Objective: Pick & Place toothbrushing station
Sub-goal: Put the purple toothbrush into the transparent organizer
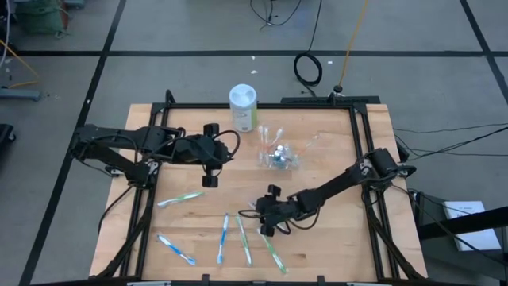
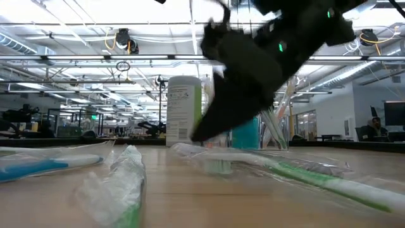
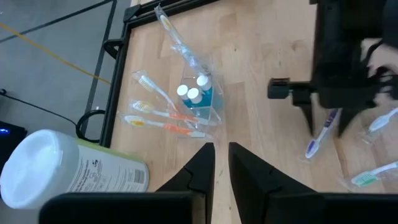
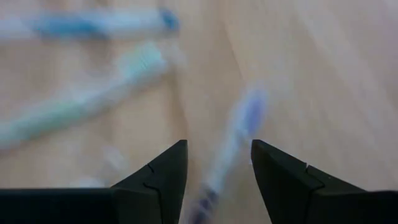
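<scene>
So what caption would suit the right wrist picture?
Right hand, fingers open, astride a slim purple-and-white toothbrush lying on the light wooden table.

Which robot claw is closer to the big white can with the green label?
The left claw. It hangs over the table just beside the can, toward the front. The right claw is farther off, down among the toothbrushes near the front edge.

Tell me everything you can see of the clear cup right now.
The cup is small, clear plastic, standing upright near the table's far edge, right of the canister. It holds teal toothpaste tubes with white caps and several toothbrushes leaning out over its rim. No end effector touches it; both are apart from it, nearer the table's middle.
</scene>
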